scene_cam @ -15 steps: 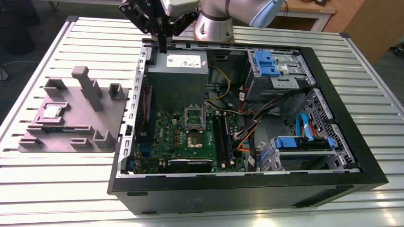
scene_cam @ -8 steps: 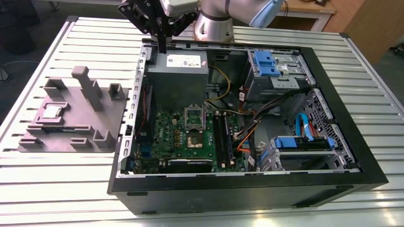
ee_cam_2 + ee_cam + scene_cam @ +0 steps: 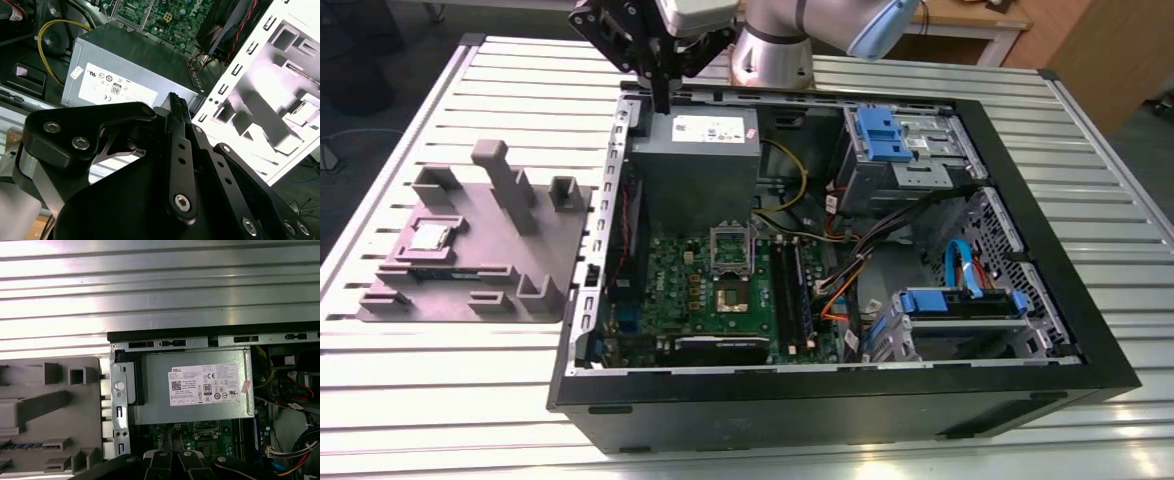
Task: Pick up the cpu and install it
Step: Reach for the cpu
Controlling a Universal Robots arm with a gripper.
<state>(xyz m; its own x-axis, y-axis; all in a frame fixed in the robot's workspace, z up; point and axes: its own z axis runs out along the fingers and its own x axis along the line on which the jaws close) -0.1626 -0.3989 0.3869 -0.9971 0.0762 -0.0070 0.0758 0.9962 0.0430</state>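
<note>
The cpu (image 3: 430, 238) is a small silvery square chip lying flat in a pocket of the grey moulded tray (image 3: 520, 265) on the exterior view's left. My gripper (image 3: 664, 98) hangs above the far left corner of the open computer case (image 3: 1041, 210), well away from the cpu. Its black fingers (image 3: 176, 106) are pressed together, shut, with nothing between them. The metal-framed socket (image 3: 732, 296) with a greenish-gold centre sits on the green motherboard (image 3: 678, 300), its lid standing open.
A big grey box with a white label (image 3: 200, 385) lies just under the gripper inside the case. Blue drive bays (image 3: 894, 135), cables and memory slots (image 3: 787, 285) crowd the case. The tray's upright posts (image 3: 500, 180) stand on the ribbed metal table (image 3: 440, 400).
</note>
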